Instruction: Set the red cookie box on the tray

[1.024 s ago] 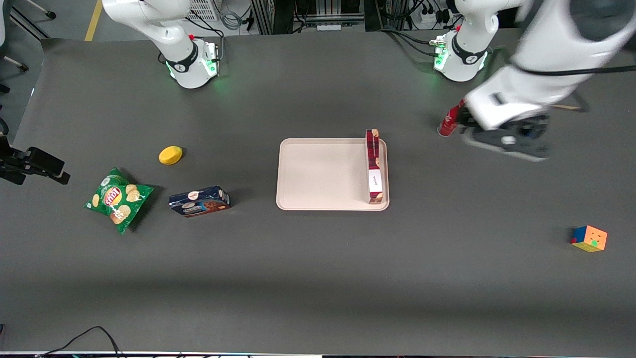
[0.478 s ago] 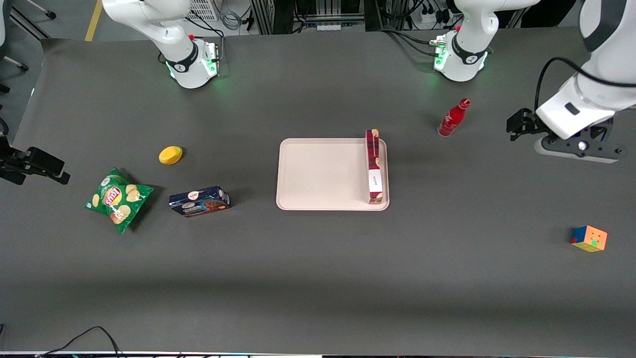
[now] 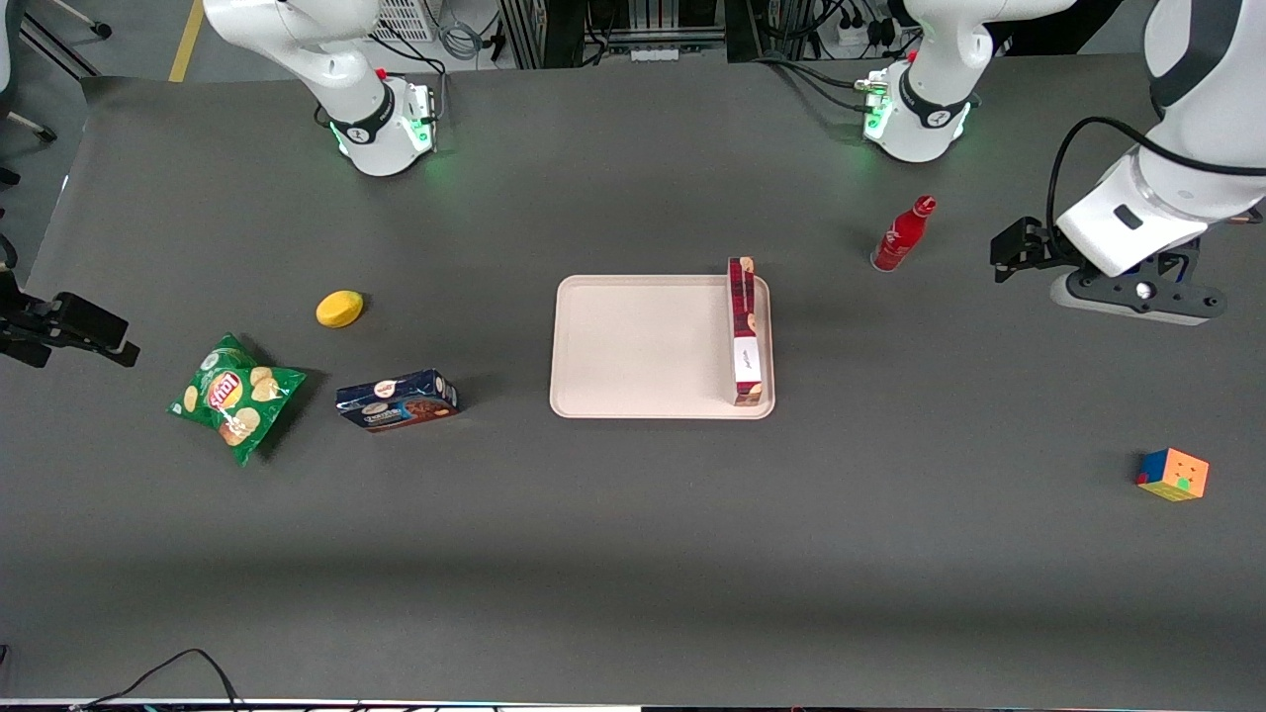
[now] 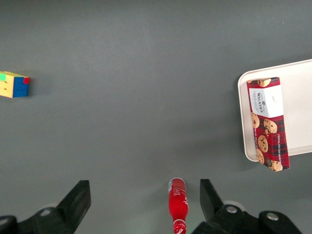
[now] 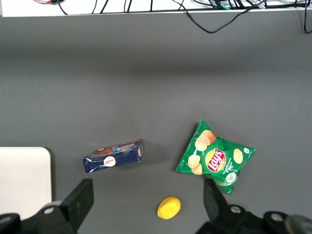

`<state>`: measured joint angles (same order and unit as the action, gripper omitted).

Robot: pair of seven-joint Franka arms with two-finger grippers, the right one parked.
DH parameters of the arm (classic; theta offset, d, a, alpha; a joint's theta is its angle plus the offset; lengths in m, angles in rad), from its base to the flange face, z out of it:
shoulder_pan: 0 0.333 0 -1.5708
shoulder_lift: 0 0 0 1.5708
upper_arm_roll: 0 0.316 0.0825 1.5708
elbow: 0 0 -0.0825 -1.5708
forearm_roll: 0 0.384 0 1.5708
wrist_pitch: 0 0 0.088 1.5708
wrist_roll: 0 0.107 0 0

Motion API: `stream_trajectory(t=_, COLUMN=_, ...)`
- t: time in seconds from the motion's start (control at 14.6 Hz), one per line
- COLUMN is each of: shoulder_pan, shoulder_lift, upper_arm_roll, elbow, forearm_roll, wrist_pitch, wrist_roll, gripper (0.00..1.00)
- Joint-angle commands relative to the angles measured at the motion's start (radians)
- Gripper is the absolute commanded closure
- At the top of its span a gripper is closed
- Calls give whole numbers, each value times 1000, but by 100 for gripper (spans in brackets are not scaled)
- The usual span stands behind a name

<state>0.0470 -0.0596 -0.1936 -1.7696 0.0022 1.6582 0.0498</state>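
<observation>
Red box (image 3: 746, 332): long, slim carton in dark red tartan with cookie pictures and a white label panel. The label writing is too small to read in the front view; in the left wrist view the box (image 4: 266, 123) shows "WALKERS" in dark letters on the white panel. It lies on its long narrow side on the tray (image 3: 643, 346), along the short edge toward the working arm's end of the table, and spans nearly that whole edge.

Tray: flat, pale cream-pink, rounded corners, low rim, unmarked; the tray (image 4: 297, 87) is only partly in the left wrist view.

Gripper (image 3: 1128, 287): raised above the table toward the working arm's end, well apart from box and tray. The gripper (image 4: 145, 204) has its fingers (image 4: 78, 200) spread wide and holds nothing.

Red bottle (image 3: 902, 235): upright, white script on its side, unreadable; it stands between tray and gripper.

Cube (image 3: 1173, 474): multicoloured, nearer the front camera than the gripper.

Blue box (image 3: 397, 400): dark blue cookie carton toward the parked arm's end.

Chip bag (image 3: 235, 394): green, "Lay's" logo.

Yellow object (image 3: 339, 308): rounded, farther from the front camera than the blue box.
</observation>
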Motion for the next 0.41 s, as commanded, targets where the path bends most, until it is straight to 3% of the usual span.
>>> stream_trajectory(t=0.0, shoulder_pan=-18, shoulder_lift=-16, upper_arm_roll=20, elbow=1, forearm_roll=-22, wrist_pitch=9, wrist_roll=-11, gripper=0)
stream_trajectory(t=0.34, shoulder_pan=-18, shoulder_lift=11, upper_arm_roll=23, elbow=35, forearm_roll=-21, wrist_pitch=6, wrist_roll=-4, gripper=0)
